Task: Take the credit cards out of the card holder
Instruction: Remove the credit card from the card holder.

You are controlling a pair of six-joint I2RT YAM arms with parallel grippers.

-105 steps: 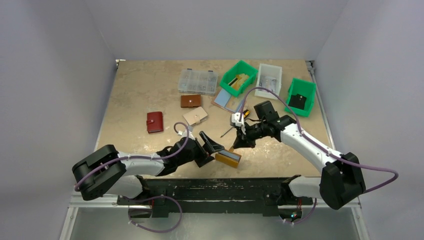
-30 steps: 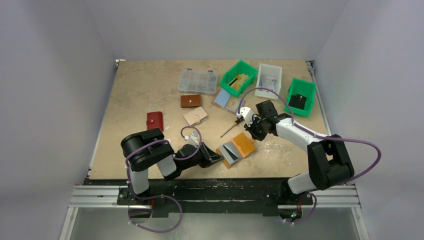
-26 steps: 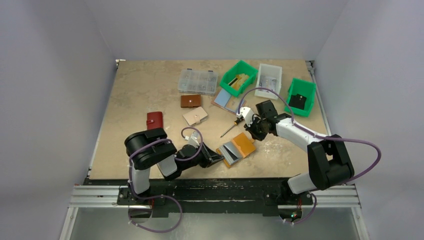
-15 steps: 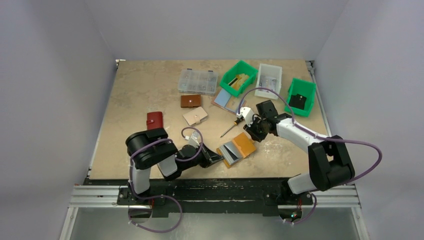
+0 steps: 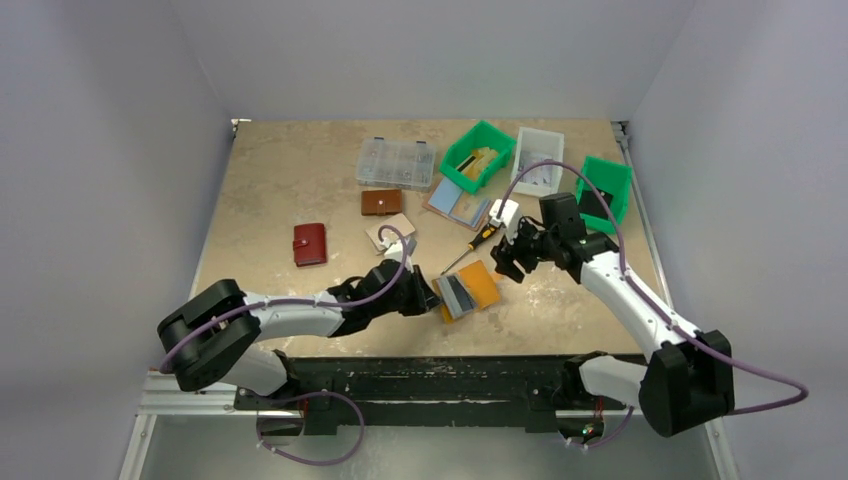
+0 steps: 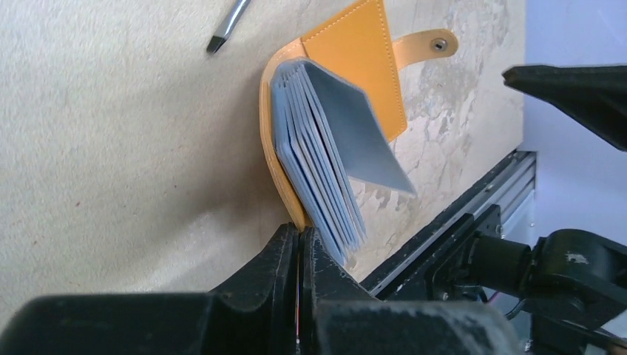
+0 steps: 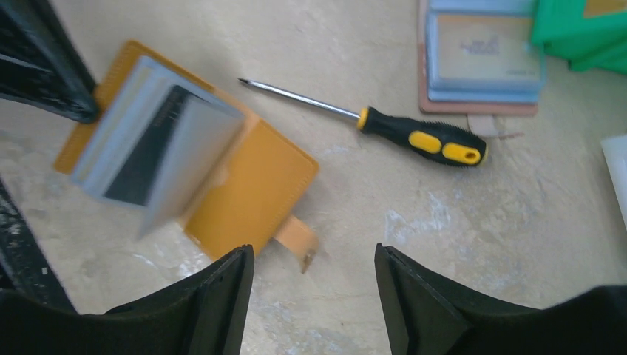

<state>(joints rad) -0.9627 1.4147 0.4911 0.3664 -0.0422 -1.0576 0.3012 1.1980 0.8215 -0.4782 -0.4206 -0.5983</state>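
A: where's the card holder?
B: near edge of the desk, roughly centre, between the two arms. It lies open, mustard side down, with the snap tab on the side away from the left arm

A: left fingers?
B: pressed together, pinching the edge of the holder's cover on its own side. Pale blue slot leaves fan out from the spine right above the pinch, and one leaf stands apart from the rest

A: right fingers?
B: spread wide with nothing between them. They hang over bare desk just beside the snap tab, not touching the holder

A: credit cards?
B: in the slots. One with a dark stripe shows through the top leaf in the right wrist view. Can't count the others, the leaves overlap

A: anything close by?
B: screwdriver with a black and yellow handle just behind the holder, tip pointing toward the left arm's side. Stack of blue-topped flat pieces behind that. Red wallet and brown wallet sit well off to the left. Clear compartment box, two green bins and a white bin line the far side
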